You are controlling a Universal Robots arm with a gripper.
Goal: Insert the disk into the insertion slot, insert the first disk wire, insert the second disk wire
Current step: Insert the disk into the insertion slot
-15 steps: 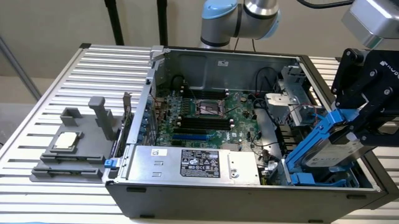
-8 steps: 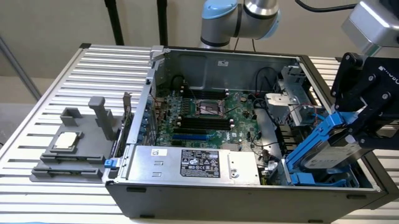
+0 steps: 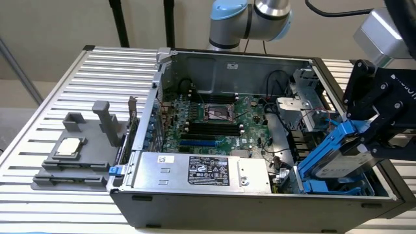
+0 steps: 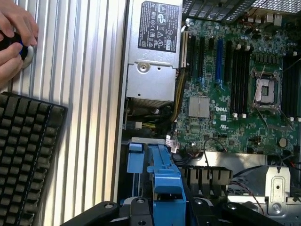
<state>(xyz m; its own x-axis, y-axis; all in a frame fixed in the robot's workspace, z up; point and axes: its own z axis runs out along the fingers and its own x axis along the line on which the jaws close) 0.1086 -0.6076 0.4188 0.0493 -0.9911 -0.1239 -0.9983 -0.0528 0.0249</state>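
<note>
Closest in, the dark front wall of the open computer case (image 3: 260,207) runs along the near side of the slatted metal table (image 3: 85,73). Just behind that wall lies the silver power supply (image 3: 201,170) with its black label, and beyond it the green motherboard (image 3: 215,117) covers the floor of the case. Over at the exterior view's right, in the near corner of the case, the gripper (image 3: 365,146) is clamped on the upper end of the disk (image 3: 338,163), its black fingers (image 4: 136,212) pressing on either side of the bright blue frame. The disk hangs tilted, with its high end at the gripper and its low end down among the blue latch tabs of the insertion slot (image 3: 325,187). It is not lying flat in the slot, and I cannot tell how far the low end has gone in. On the table at the exterior view's left sits a grey fixture (image 3: 78,161) with a small square chip (image 3: 68,146) resting on it. Seen from the wrist, a person's hand (image 4: 14,42) rests on the table well apart from the case, near a black keyboard (image 4: 28,155).
</note>
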